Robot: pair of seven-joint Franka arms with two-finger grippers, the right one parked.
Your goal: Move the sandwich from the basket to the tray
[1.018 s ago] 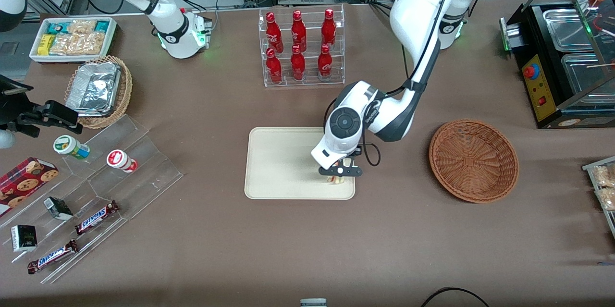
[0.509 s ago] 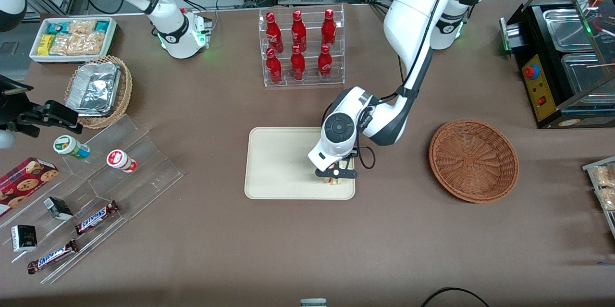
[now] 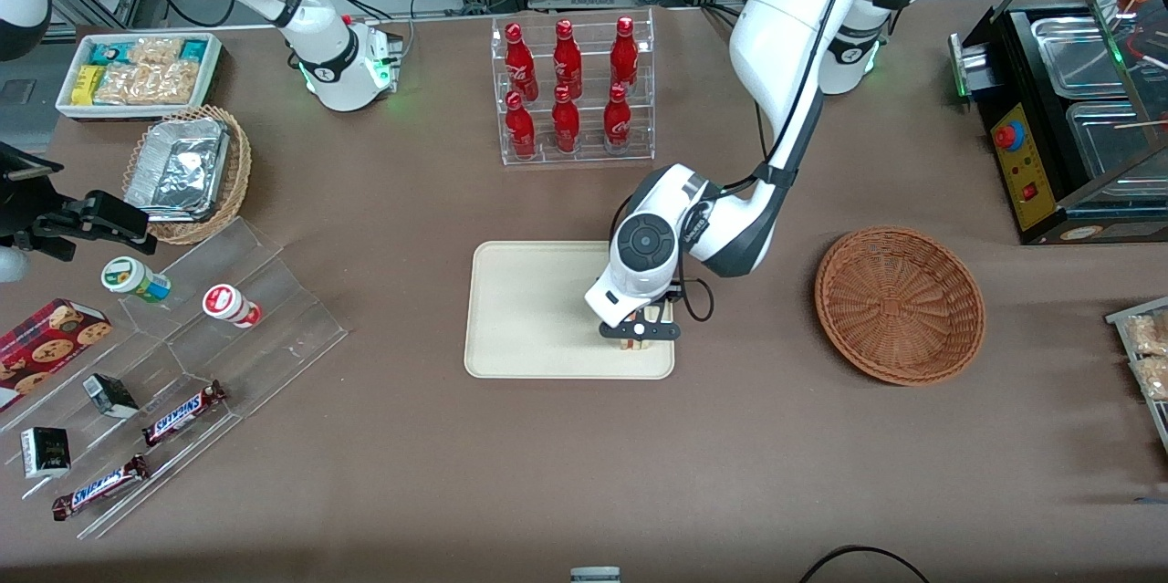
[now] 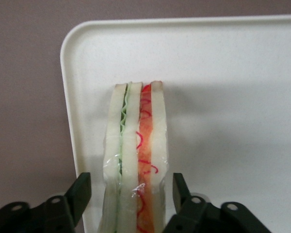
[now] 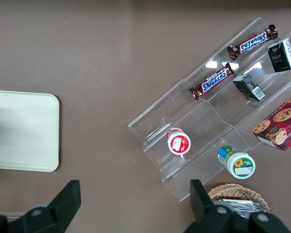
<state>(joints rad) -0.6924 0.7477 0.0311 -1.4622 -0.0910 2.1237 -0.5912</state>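
Note:
The sandwich [image 4: 136, 131], a wedge of white bread with green and red-orange layers, stands on its edge on the cream tray [image 4: 233, 87], close to the tray's rim. My gripper [image 4: 130, 187] straddles it, open, with a narrow gap between each black finger and the bread. In the front view the gripper [image 3: 637, 331] hangs low over the tray [image 3: 529, 309] near the corner closest to the camera at the working arm's end, and only a bit of the sandwich [image 3: 631, 345] shows under it. The reddish-brown wicker basket [image 3: 899, 305] sits empty, toward the working arm's end.
A clear rack of red bottles [image 3: 570, 90] stands farther from the camera than the tray. Toward the parked arm's end are an acrylic stepped shelf [image 3: 219, 327] with snacks, a foil-container basket [image 3: 187, 171] and a white snack bin [image 3: 137, 72]. A black warmer [image 3: 1077, 109] stands at the working arm's end.
The gripper shifted a little toward the parked arm's end and lower over the tray with the sandwich under it. It is still moving now.

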